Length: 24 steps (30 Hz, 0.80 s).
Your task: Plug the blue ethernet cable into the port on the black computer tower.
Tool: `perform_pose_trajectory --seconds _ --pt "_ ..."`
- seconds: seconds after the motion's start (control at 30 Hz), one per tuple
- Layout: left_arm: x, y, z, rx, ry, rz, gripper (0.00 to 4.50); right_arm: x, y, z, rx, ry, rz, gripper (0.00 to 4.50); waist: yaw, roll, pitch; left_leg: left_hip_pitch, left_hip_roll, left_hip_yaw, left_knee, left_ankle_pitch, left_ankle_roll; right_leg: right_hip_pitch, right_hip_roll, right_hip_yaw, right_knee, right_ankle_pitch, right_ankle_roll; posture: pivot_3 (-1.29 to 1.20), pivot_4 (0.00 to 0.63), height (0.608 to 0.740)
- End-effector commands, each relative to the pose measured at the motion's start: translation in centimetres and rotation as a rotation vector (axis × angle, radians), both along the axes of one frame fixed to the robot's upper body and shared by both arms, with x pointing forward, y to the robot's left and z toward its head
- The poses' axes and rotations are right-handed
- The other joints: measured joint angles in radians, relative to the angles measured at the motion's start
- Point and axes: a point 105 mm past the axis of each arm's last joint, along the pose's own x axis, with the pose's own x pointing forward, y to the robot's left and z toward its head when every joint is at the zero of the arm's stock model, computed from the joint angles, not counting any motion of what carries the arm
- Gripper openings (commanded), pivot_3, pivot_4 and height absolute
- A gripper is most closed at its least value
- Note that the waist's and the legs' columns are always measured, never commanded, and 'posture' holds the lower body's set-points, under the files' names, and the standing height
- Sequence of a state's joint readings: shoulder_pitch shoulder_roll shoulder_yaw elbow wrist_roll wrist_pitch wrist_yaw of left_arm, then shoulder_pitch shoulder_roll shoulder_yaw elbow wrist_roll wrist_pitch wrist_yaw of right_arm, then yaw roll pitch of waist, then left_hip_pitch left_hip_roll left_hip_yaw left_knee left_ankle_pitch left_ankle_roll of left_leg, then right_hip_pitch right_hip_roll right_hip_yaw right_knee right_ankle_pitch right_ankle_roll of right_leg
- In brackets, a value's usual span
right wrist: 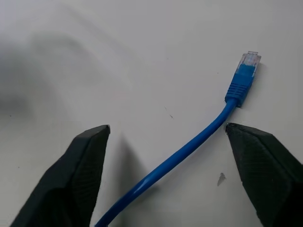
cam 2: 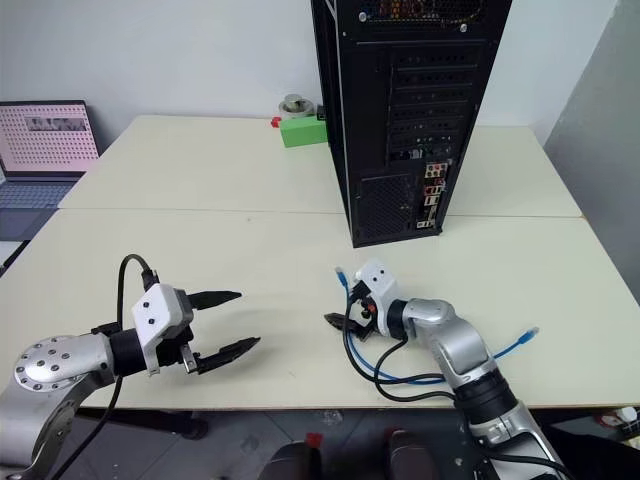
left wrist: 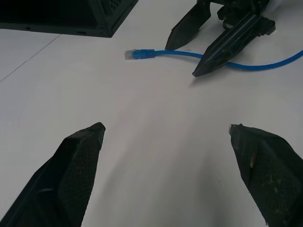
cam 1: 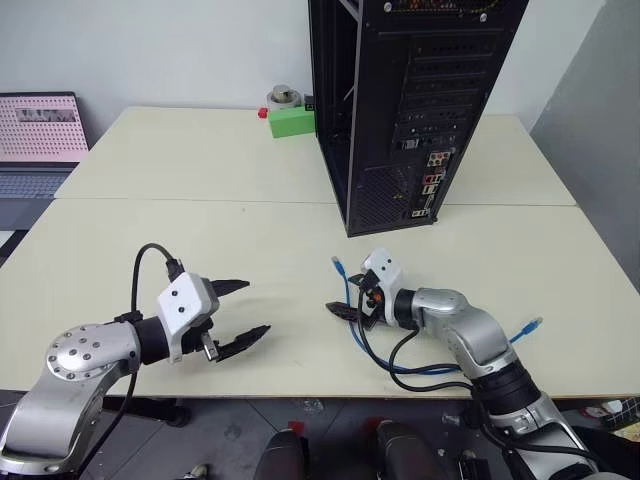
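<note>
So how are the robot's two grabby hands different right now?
The left gripper hangs over bare table with nothing between its jaws. The right gripper is down at the thin bright-blue ethernet cable, which runs between its jaws just behind the pale plug. The right one is also nearer the tall black computer tower. Both have two black fingers, standing apart.

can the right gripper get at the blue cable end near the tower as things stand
Probably yes. The right gripper stands open with the blue ethernet cable lying between its fingers on the bare table, just behind the plug; nothing blocks it.
</note>
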State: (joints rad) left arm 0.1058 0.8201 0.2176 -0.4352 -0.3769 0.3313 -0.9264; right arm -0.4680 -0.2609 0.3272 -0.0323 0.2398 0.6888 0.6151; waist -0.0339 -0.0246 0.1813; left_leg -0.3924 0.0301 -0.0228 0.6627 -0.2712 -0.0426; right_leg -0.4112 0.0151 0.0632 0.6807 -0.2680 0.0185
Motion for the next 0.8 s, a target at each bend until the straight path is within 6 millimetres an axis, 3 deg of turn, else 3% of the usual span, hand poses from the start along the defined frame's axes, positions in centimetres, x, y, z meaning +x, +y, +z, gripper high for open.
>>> perform_pose_trajectory --seconds 0.03,0.27,0.4,0.47,0.57,0.67,0.77,0.8 --pt "0.1 -0.7 0.6 0.003 -0.039 -0.027 4.50 -0.6 0.7 0.4 -0.033 -0.035 0.030 3.13 0.000 0.000 0.000 0.000 0.000 0.000 0.000 0.000 0.000 0.000 0.000 0.000 0.000 0.000 0.000 0.00 0.150 0.740" --pt "0.5 -1.2 0.8 0.005 -0.049 -0.037 4.50 -0.4 -0.1 0.2 -0.130 -0.113 0.036 1.52 0.000 0.000 0.000 0.000 0.000 0.000 0.000 0.000 0.000 0.000 0.000 0.000 0.000 0.000 0.000 0.00 0.150 0.740" --pt "0.6 -1.5 0.8 0.009 -0.051 -0.043 4.50 -0.4 -1.0 0.5 -0.159 -0.141 0.041 0.42 0.000 0.000 0.000 0.000 0.000 0.000 0.000 0.000 0.000 0.000 0.000 0.000 0.000 0.000 0.000 0.00 0.150 0.740" --pt "0.6 -1.6 0.8 0.011 -0.051 -0.045 4.50 -0.6 -1.9 0.9 -0.175 -0.151 0.056 0.07 0.000 0.000 0.000 0.000 0.000 0.000 0.000 0.000 0.000 0.000 0.000 0.000 0.000 0.000 0.000 0.00 0.150 0.740" --pt "0.5 -1.7 0.7 0.012 -0.050 -0.047 4.50 -1.2 -2.9 1.3 -0.194 -0.154 0.085 0.07 0.001 0.000 0.000 0.000 0.000 0.000 0.000 0.000 0.000 0.000 0.000 -0.001 0.000 0.000 0.000 0.00 0.150 0.740" --pt "0.5 -1.7 0.6 0.013 -0.046 -0.050 4.50 -2.4 -5.5 1.5 -0.264 -0.136 0.157 0.07 0.003 0.000 0.000 -0.001 0.000 0.000 0.000 0.000 0.000 0.000 -0.001 -0.001 0.000 0.000 0.001 0.00 0.150 0.740" --pt "0.5 -1.8 0.4 0.012 -0.042 -0.055 4.50 -2.7 -6.7 1.7 -0.294 -0.135 0.165 0.07 0.002 0.000 0.000 -0.001 0.000 0.000 0.000 0.000 0.000 0.000 -0.001 -0.001 -0.001 -0.001 0.002 0.00 0.150 0.740" --pt "0.4 -2.0 0.3 0.009 -0.039 -0.060 4.50 -2.5 -7.0 1.7 -0.305 -0.143 0.158 0.27 0.001 0.000 0.000 -0.001 -0.001 0.000 0.000 0.000 0.000 0.000 -0.001 -0.001 -0.001 -0.001 0.002 0.00 0.150 0.740"
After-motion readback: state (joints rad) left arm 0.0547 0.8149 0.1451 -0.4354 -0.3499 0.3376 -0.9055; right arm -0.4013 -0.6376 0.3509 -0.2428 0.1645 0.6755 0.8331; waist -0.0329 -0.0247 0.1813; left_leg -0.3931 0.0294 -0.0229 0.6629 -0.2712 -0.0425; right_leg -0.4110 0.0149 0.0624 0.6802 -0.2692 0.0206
